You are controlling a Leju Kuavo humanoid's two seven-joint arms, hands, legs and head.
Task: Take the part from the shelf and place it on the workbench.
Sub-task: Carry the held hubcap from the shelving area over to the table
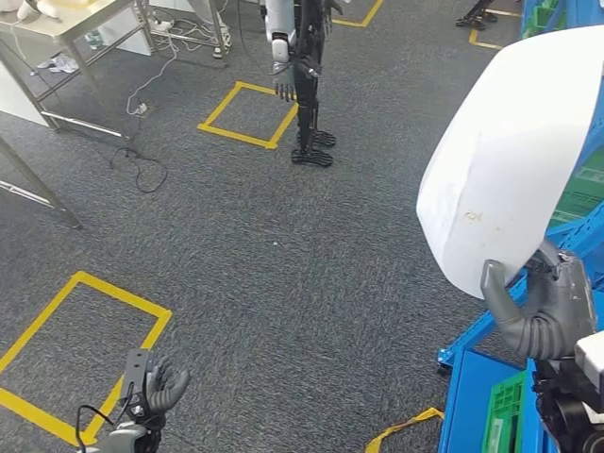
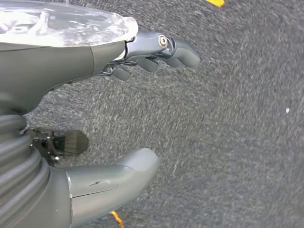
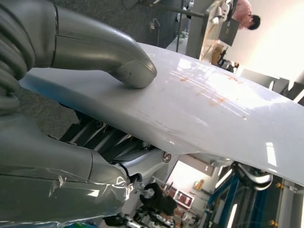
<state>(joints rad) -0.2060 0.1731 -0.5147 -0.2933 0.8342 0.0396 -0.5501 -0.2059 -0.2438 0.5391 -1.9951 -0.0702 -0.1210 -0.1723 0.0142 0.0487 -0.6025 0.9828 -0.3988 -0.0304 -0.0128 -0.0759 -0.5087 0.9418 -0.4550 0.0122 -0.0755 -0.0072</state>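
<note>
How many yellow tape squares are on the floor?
2. One yellow square is far ahead on the carpet, beside another robot's feet. The other yellow square is near, just ahead of the left hand. A loose yellow strip lies by the blue shelf; more may be hidden.

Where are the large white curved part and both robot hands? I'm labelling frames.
large white curved part (image 1: 510,151), head view, its broad face.
right hand (image 1: 545,307), head view, its grey back.
left hand (image 1: 162,385), head view, its palm.
</note>
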